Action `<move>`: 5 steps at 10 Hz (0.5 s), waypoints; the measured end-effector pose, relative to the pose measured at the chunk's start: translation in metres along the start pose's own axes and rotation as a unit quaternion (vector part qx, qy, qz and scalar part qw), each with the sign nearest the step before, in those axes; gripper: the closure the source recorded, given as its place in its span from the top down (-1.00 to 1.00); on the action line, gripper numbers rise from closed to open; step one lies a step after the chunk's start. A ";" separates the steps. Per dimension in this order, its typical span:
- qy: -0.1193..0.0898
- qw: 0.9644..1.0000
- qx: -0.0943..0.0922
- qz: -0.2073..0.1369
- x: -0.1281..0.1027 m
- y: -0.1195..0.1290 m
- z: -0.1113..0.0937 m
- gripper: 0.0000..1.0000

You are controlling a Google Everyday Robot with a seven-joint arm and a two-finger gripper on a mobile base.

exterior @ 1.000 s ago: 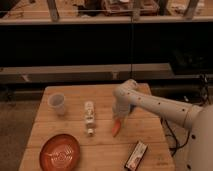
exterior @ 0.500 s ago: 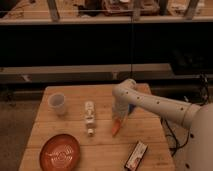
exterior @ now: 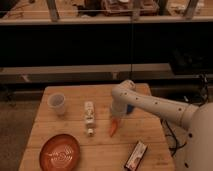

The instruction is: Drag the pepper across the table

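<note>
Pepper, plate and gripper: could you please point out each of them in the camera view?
pepper (exterior: 113, 129), camera view, on the middle of its orange body.
plate (exterior: 47, 145), camera view, on its upper left rim.
gripper (exterior: 116, 118), camera view, at its lower end, just above the pepper.

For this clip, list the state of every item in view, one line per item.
gripper: down at mid-table, right over the pepper's upper end.
pepper: lying on the table, under the gripper.
cup: upright, mouth open, near the back left corner.
white bottle: lying on its side, left of the pepper.
plate: flat at front left.
packet: lying flat at front right.
</note>
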 end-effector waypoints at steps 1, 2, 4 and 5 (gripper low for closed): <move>-0.001 1.000 0.003 -0.010 -0.002 -0.007 0.001 -0.92; -0.002 1.000 0.005 -0.015 -0.002 -0.010 0.001 -0.92; -0.003 1.000 0.005 -0.029 -0.003 -0.019 0.001 -0.92; -0.002 0.999 0.005 -0.036 -0.004 -0.023 0.002 -0.92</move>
